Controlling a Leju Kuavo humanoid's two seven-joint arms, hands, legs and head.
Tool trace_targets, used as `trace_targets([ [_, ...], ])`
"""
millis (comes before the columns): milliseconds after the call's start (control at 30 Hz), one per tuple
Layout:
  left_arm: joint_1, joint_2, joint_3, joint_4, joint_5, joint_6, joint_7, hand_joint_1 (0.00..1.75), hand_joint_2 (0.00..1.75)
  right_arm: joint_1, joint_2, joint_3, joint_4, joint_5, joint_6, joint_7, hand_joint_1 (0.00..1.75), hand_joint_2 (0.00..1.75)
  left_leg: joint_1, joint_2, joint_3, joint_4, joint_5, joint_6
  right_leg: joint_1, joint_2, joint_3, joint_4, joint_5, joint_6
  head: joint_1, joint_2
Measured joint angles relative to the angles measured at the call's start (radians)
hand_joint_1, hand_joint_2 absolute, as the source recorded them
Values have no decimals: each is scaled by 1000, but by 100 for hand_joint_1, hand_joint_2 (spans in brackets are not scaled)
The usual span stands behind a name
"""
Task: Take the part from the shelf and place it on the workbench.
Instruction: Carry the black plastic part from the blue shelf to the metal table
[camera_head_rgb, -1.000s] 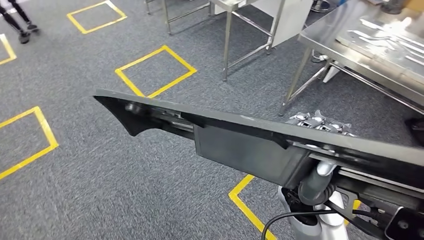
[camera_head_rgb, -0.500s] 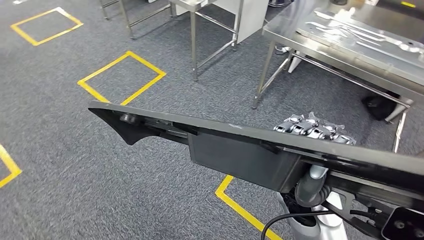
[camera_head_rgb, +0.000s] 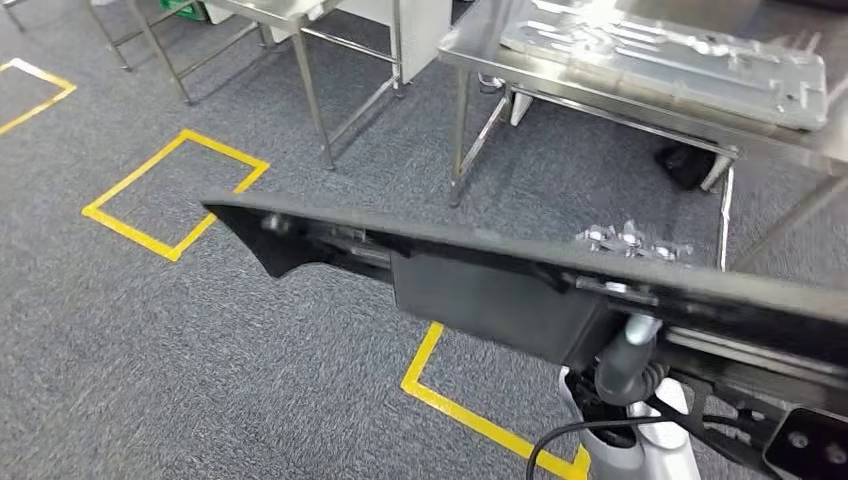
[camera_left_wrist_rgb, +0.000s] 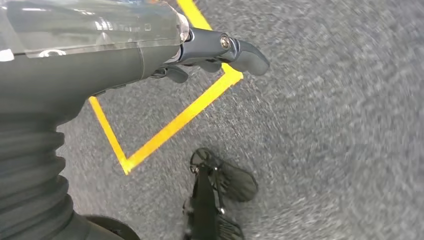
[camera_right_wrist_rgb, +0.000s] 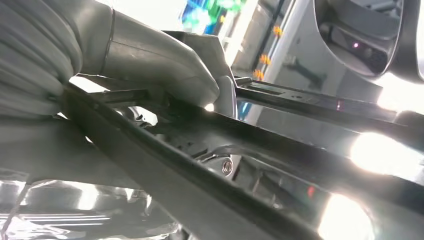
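So right now my right hand has its fingers wrapped over the far edge of the part, a long black trim piece with a pointed end sticking out to my left. It runs across in front of me, up in the air over the grey carpet, roughly level but sloping a little down toward my right. From the wrist camera my thumb is pressed on top of the black edge, so the grip is firm. The steel counter sits ahead and to the right, well apart from the part, with a flat metal panel lying on it. My left hand hangs over the floor holding nothing; the fingers look loosely curled, though that view is blurry, so I can't tell for sure. Yellow tape squares mark the carpet.
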Motion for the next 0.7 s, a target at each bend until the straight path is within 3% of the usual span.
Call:
trace_targets([
  [67,6,-1,-1,0,-4,-2,-2,0,175,3,-1,-3,4,0,0,0,175,175,1,-17,-70,131,-48,-3,2,29,1,1,-1,-5,0,0],
  [100,9,-1,-2,0,-5,-4,-2,0,175,5,-2,-5,6,0,1,0,175,175,0,-19,-92,163,-48,-3,4,44,1,2,-1,-5,0,0],
  [133,10,-1,-3,0,-7,-6,-3,0,175,7,-4,-7,7,0,1,0,175,175,0,-20,-96,156,-27,-2,5,60,2,4,-2,-5,0,0],
  [167,9,-2,-5,0,-8,-7,-3,0,175,8,-5,-8,8,1,1,0,175,175,0,-25,-82,110,11,0,5,75,4,6,-4,-4,0,0],
  [233,8,-2,-8,0,-10,-8,-5,0,175,8,-6,-10,8,1,0,0,175,175,1,-62,-29,-27,80,10,6,102,4,13,-8,1,0,0],
  [300,7,-2,-9,0,-11,-8,-7,0,175,9,-7,-11,9,1,0,0,175,175,0,-92,4,-101,99,19,3,125,-1,17,-10,11,0,0],
  [367,5,-3,-11,0,-12,-8,-8,0,175,13,-9,-13,9,2,0,0,175,175,-2,-82,11,-110,97,28,-1,146,-6,14,-7,25,0,0],
  [400,3,-4,-12,0,-13,-9,-8,0,175,15,-10,-15,9,2,0,0,175,175,0,-70,15,-117,100,34,-1,145,-6,13,-8,30,0,0],
  [467,0,-6,-14,0,-14,-10,-9,0,175,15,-14,-20,9,3,0,0,175,175,6,-47,23,-131,105,45,3,98,-23,53,-34,41,0,0],
  [533,3,-6,-15,0,-14,-12,-9,0,175,14,-16,-23,12,5,0,0,175,175,4,-22,26,-135,105,51,0,35,-83,171,-95,51,0,0],
  [600,6,-6,-15,0,-15,-14,-9,0,175,15,-16,-23,17,12,0,0,175,175,3,6,27,-135,101,51,-8,14,-140,275,-126,60,0,0],
  [633,6,-7,-15,0,-16,-16,-10,0,175,16,-16,-23,21,16,0,0,175,175,3,20,29,-134,98,49,-11,10,-143,278,-115,63,0,0],
  [700,4,-7,-16,0,-16,-20,-12,0,175,16,-16,-23,25,23,-2,0,175,175,4,42,38,-134,91,43,-15,-14,-88,170,-49,65,0,0],
])
